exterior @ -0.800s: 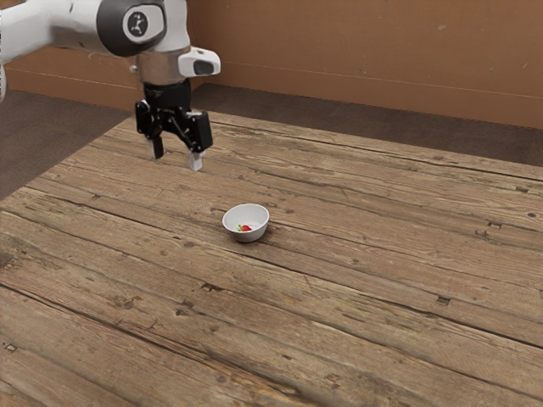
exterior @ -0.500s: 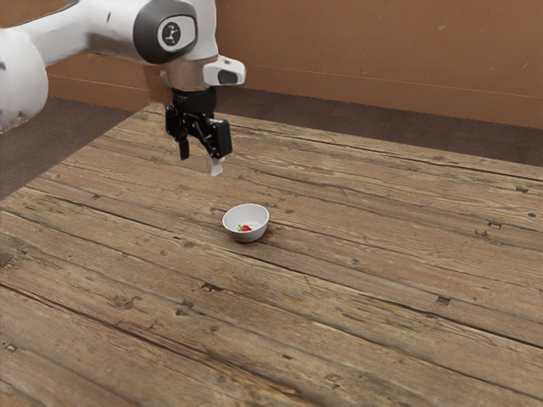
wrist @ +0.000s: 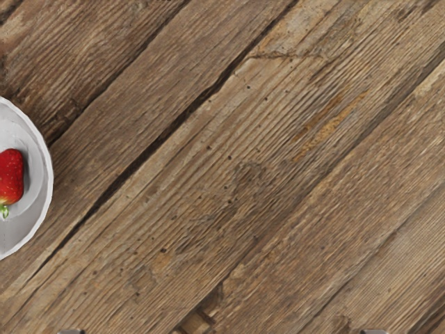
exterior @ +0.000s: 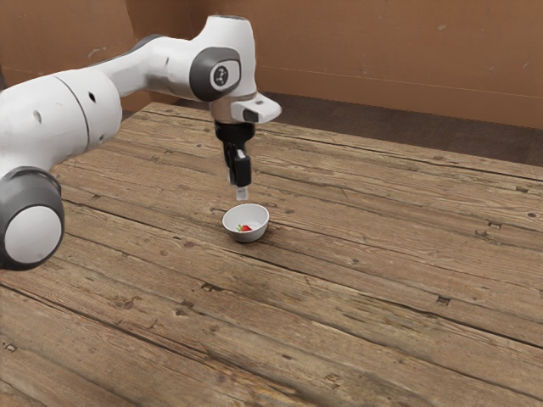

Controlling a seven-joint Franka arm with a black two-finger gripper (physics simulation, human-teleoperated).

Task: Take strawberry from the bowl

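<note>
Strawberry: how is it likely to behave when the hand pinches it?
The strawberry looks like ripe, soft fruit, so a hard squeeze might bruise it. Its rounded sides could make it roll if nudged off-centre, though the raised wall of the bowl would probably stop it.

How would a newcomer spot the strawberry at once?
On the wooden table stands a round white bowl. Low inside it lies the strawberry: small, with a green end, its bright red setting it apart from the bowl's white.

The wrist view's edge is cutting through the bowl (wrist: 36,216) and strawberry (wrist: 10,177); the exterior view is cropping the arm (exterior: 64,114) and the near side of the tabletop (exterior: 382,348).
</note>
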